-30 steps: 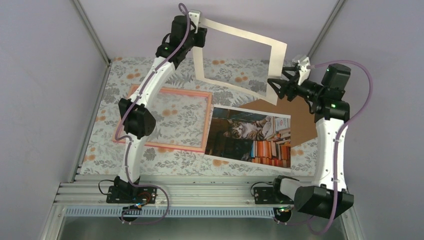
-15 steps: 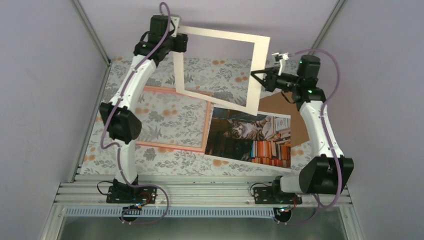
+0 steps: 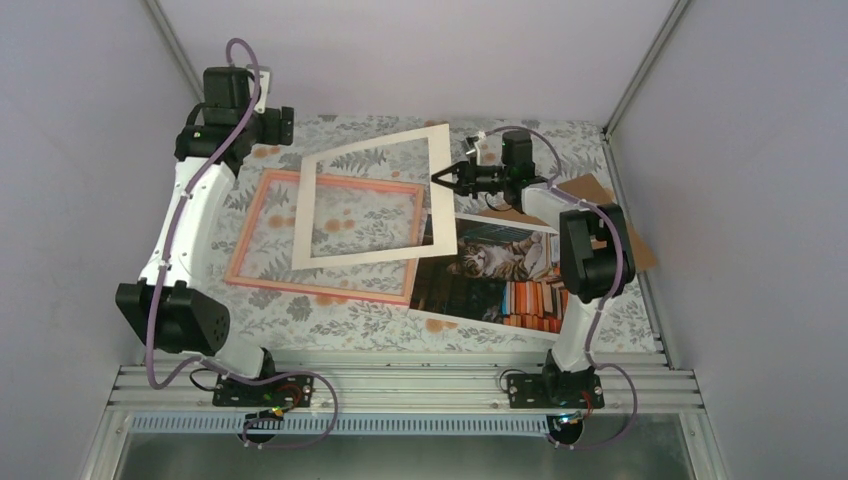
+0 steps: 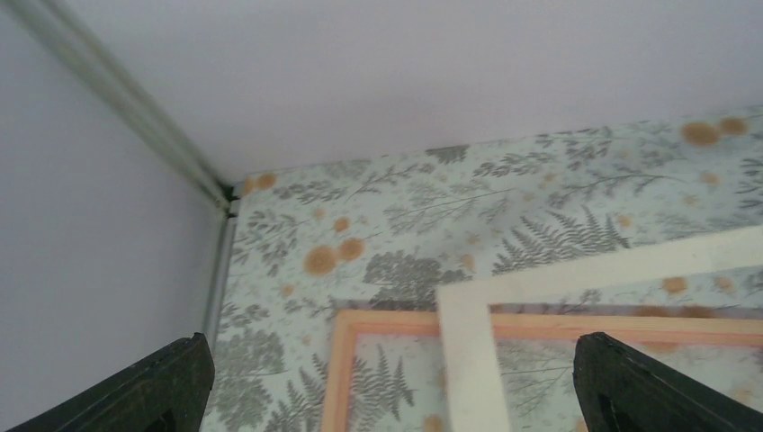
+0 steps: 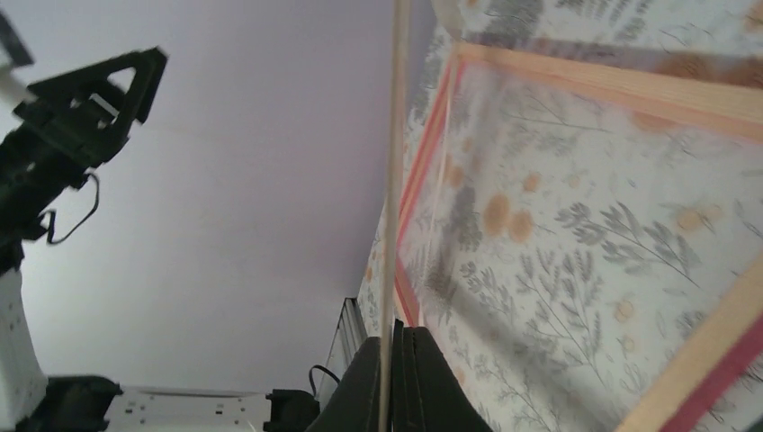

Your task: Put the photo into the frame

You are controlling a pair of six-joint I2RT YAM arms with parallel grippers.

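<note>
The pink frame [image 3: 320, 292] lies flat on the patterned table, left of centre. To its right lies the cat photo [image 3: 495, 275], face up. A white mat board [image 3: 360, 256] with a large window hangs tilted over the frame. My right gripper [image 3: 438, 178] is shut on the mat's right edge. In the right wrist view the mat [image 5: 394, 180] runs edge-on into the closed right gripper [image 5: 389, 360], with the frame [image 5: 576, 81] behind. My left gripper [image 3: 285, 122] stands open at the far left, holding nothing. The left wrist view shows the frame's corner [image 4: 396, 322] and the mat's corner [image 4: 468, 342] to the right of it.
A brown backing board [image 3: 600, 195] lies at the back right, partly under the photo and behind the right arm. Lilac walls close in the back and both sides, with metal corner posts [image 3: 180, 50]. The rail with the arm bases [image 3: 400, 385] runs along the near edge.
The left gripper let go of the mat's corner, opened and drew back to the far left. The right gripper shut on the mat's right edge and brought it down and left over the frame.
</note>
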